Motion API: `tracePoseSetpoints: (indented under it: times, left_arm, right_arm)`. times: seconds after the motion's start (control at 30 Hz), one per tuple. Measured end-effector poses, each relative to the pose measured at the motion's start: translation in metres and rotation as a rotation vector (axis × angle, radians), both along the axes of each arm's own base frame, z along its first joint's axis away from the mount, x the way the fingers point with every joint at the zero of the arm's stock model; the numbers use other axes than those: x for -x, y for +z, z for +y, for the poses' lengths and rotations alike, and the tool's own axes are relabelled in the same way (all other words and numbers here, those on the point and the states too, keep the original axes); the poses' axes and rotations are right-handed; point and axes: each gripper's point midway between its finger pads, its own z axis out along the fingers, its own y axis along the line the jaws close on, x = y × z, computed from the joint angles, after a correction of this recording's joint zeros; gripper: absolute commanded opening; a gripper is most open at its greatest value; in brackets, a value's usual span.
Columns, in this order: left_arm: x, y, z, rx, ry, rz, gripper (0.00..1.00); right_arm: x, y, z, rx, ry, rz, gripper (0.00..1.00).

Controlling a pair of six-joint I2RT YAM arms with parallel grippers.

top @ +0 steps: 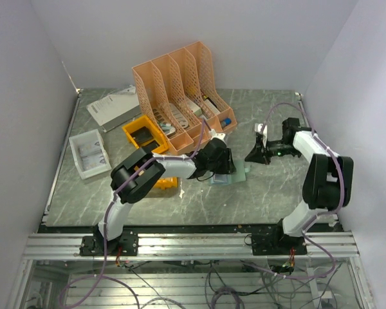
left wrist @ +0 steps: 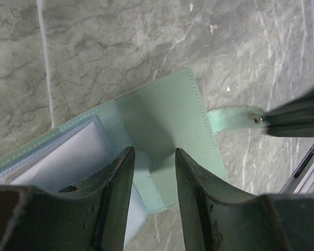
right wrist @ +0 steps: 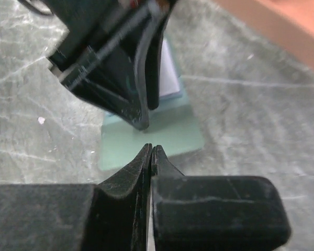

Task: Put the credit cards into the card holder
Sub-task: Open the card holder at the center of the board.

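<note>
The card holder (left wrist: pixel 162 115) lies open on the table, grey-green flap up, light blue inside. It also shows in the top view (top: pixel 239 174) and the right wrist view (right wrist: pixel 170 138). A pale white-grey card (left wrist: pixel 68 162) sits in its blue side; I cannot tell whether it is tucked in. My left gripper (left wrist: pixel 153 157) is open, its fingers over the middle of the holder. My right gripper (right wrist: pixel 150 149) is shut and empty above the holder's strap (left wrist: pixel 230 117) near the stud. The tan-brown card is out of view.
An orange multi-slot file rack (top: pixel 180 84) stands behind the holder. A yellow bin (top: pixel 145 135) sits left of it. A white tray (top: pixel 89 153) and a booklet (top: pixel 112 106) lie at the far left. The left arm (top: pixel 174 164) crosses the middle.
</note>
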Motion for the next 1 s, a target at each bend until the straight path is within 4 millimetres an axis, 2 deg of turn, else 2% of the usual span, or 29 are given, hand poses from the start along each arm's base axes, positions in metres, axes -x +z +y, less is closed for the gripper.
tracePoseSetpoints:
  times: [0.03,0.13,0.33,0.47,0.57,0.67,0.77,0.9,1.0]
  left_arm:
    - [0.000,0.004,0.001,0.001,0.000,-0.005,0.49]
    - [0.000,0.021,0.003,0.014,-0.002,-0.028,0.49]
    - [0.003,0.066,0.011,0.068,0.003,-0.088,0.49]
    - [0.005,0.077,0.020,0.066,0.013,-0.111,0.48]
    - [0.011,0.073,0.043,0.016,0.047,-0.115,0.50]
    - [0.019,0.071,0.068,-0.026,0.082,-0.114,0.56]
    - [0.025,0.067,0.083,-0.048,0.107,-0.107,0.60]
    - [0.032,0.045,0.095,-0.087,0.125,-0.067,0.62]
    - [0.033,0.029,0.096,-0.114,0.128,-0.043,0.62]
  right_arm:
    - [0.002,-0.013,-0.001,0.006,0.005,0.045,0.00]
    - [0.009,-0.035,-0.004,0.036,0.001,0.122,0.00]
    - [0.005,-0.054,-0.005,0.139,-0.030,0.159,0.00]
    - [-0.003,-0.067,-0.011,0.203,-0.075,0.181,0.00]
    - [-0.009,-0.075,-0.017,0.238,-0.112,0.197,0.00]
    - [-0.012,-0.080,-0.019,0.264,-0.133,0.206,0.00]
    - [-0.013,-0.083,-0.016,0.286,-0.135,0.207,0.00]
    - [-0.014,-0.086,-0.012,0.306,-0.133,0.210,0.00]
    - [-0.015,-0.089,-0.013,0.323,-0.141,0.211,0.00]
